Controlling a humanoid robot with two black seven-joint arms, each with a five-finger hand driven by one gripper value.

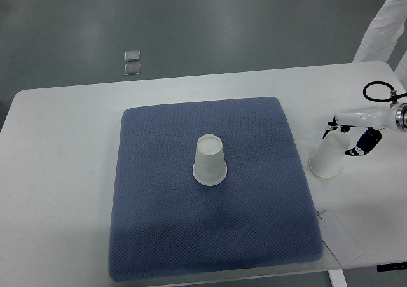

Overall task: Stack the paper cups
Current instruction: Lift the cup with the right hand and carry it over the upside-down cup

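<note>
White table (63, 172): right hand (351, 137) fingers curled around inverted paper cup (326, 158) beside blue mat (210, 236)

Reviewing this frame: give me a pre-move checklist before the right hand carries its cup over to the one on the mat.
1. Right hand closed around the upside-down paper cup on the white table: ok.
2. Grip firm enough to lift: cannot tell.
3. Target cup stands upside down near the middle of the blue mat: ok.
4. Path across the mat free of objects: ok.
5. Left hand out of the way: ok, not in view.
6. Person in white at the far right corner, beyond the table: ok.
</note>
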